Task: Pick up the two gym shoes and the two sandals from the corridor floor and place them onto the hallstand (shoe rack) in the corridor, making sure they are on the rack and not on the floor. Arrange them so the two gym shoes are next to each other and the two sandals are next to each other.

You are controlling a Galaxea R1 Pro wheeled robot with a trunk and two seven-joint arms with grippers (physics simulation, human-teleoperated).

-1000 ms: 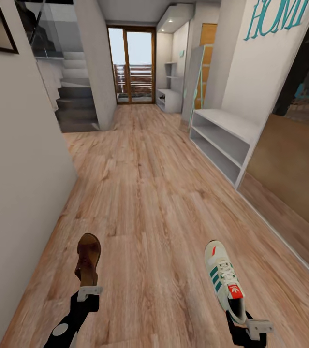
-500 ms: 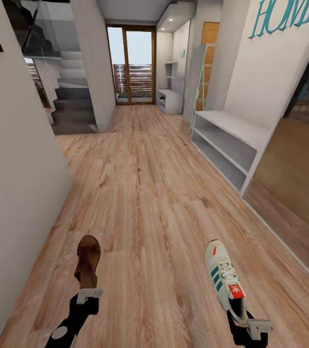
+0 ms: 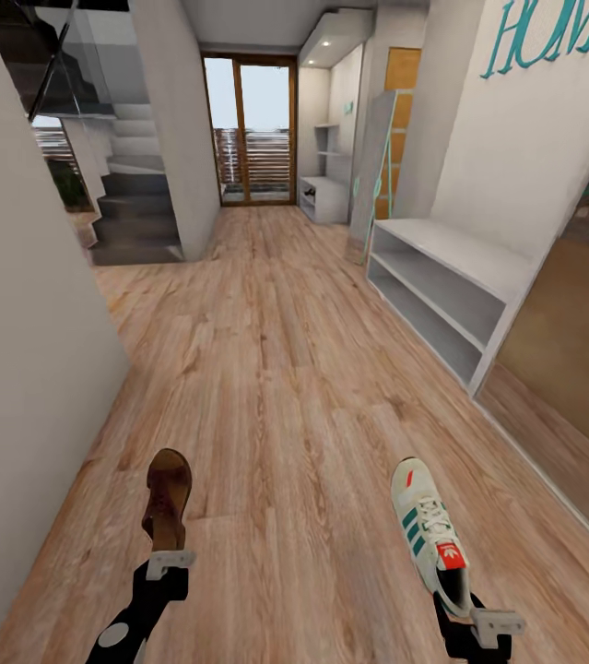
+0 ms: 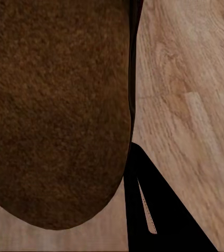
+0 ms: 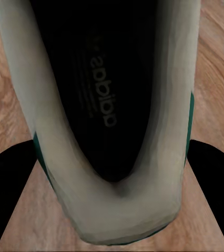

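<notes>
Corridor with wood-plank corridor floor (image 3: 276, 369), glass door (image 3: 250, 129) at the far end, stairs (image 3: 137, 212) far left of it. A long pale grey two-tier bench (image 3: 441, 286) sits against the right-hand wall under teal "HOME" lettering (image 3: 557, 32). Past that bench, near the door, the hallstand (image 3: 326, 189) with stepped wall shelves above it; something dark on its lower tier, too small to identify.

Left gripper (image 3: 170, 559): fingers clamped on the heel end of a brown sandal (image 3: 168, 496), toe pointing toward the door, held above the floor. Left wrist view shows the sandal's sole (image 4: 57, 110) close up with one dark finger (image 4: 159, 215) beside it.

Right gripper (image 3: 478, 620): fingers clamped on the heel of a white gym shoe (image 3: 430, 535), green stripes, red tongue tab, toe toward the door. Right wrist view looks into the shoe opening (image 5: 109, 105), dark fingers (image 5: 12, 194) on both sides of the heel.

Both shoes well short of the hallstand.
</notes>
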